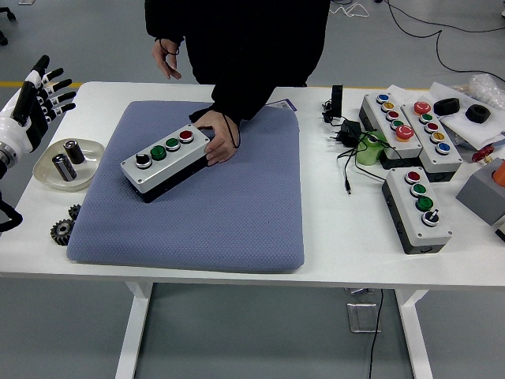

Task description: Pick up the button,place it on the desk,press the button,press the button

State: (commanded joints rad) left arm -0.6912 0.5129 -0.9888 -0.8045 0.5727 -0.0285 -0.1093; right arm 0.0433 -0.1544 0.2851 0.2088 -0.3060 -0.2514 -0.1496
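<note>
A grey button box (164, 158) with a black knob, two green buttons and a red button lies slanted on the blue mat (205, 205), toward its upper left. A person in black stands at the far side; one hand (219, 143) grips the box's right end, the other hand (166, 59) hangs free above the table's far edge. My left hand (41, 91) is raised at the far left edge, fingers spread and holding nothing, well apart from the box. My right hand is out of view.
A clear dish (68, 162) with two cylinders and two dark gears (65, 227) sit left of the mat. Three more button boxes (418, 207) (388, 118) (430, 130), a green cup (369, 148), cables and adapters (344, 134) crowd the right side.
</note>
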